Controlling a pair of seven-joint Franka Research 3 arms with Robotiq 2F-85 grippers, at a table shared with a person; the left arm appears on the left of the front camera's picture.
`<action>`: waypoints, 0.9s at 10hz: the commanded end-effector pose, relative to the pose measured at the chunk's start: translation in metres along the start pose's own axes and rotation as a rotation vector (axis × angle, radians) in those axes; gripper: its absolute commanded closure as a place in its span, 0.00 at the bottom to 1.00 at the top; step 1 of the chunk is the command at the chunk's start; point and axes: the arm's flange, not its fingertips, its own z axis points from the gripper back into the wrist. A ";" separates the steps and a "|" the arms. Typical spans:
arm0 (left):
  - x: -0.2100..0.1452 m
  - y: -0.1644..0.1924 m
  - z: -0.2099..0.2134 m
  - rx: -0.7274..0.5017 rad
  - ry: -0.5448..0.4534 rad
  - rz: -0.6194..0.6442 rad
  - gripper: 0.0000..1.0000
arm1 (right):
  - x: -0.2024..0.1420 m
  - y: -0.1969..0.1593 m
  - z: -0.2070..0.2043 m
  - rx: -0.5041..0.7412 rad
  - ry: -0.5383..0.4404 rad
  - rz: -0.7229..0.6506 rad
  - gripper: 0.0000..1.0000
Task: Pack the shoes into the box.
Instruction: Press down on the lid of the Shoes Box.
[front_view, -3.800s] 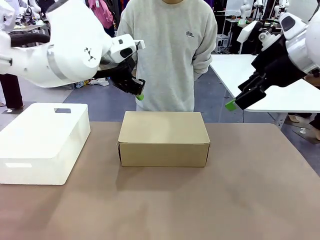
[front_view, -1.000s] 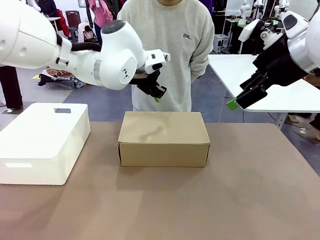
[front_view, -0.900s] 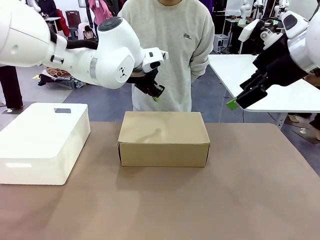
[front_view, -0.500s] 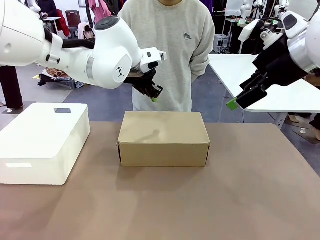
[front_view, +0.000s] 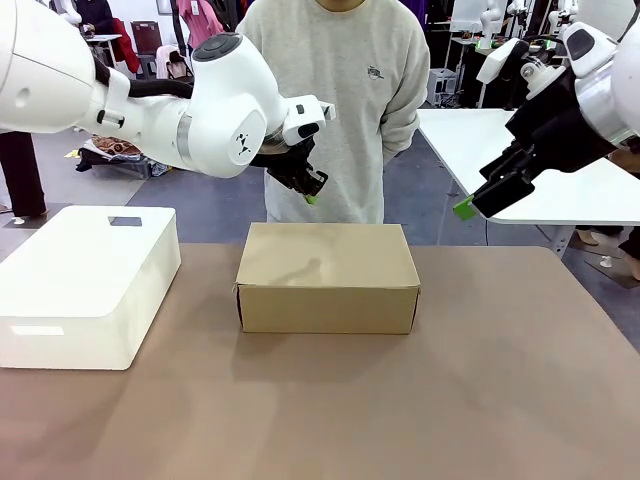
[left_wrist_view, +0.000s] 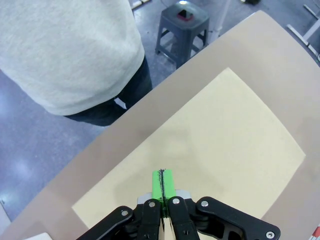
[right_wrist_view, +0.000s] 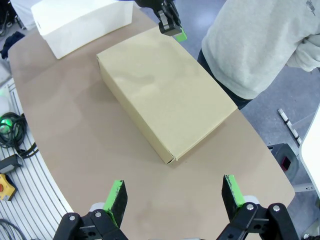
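Brown cardboard shoebox sat closed at table centre | left gripper hovered above its far edge, pads pressed together, empty | right gripper was wide apart, empty, raised | risk: pinched fingers could slip off the lid edge, pushing the box.
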 end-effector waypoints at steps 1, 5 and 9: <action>0.000 0.001 0.001 0.007 -0.006 0.002 1.00 | 0.001 0.000 0.000 0.003 -0.001 0.002 0.00; -0.039 -0.009 0.052 0.017 0.057 -0.049 1.00 | 0.001 0.000 0.000 0.003 -0.001 0.002 0.00; -0.103 -0.022 0.136 0.046 0.023 -0.078 0.26 | 0.001 0.000 0.000 0.003 -0.001 0.002 0.00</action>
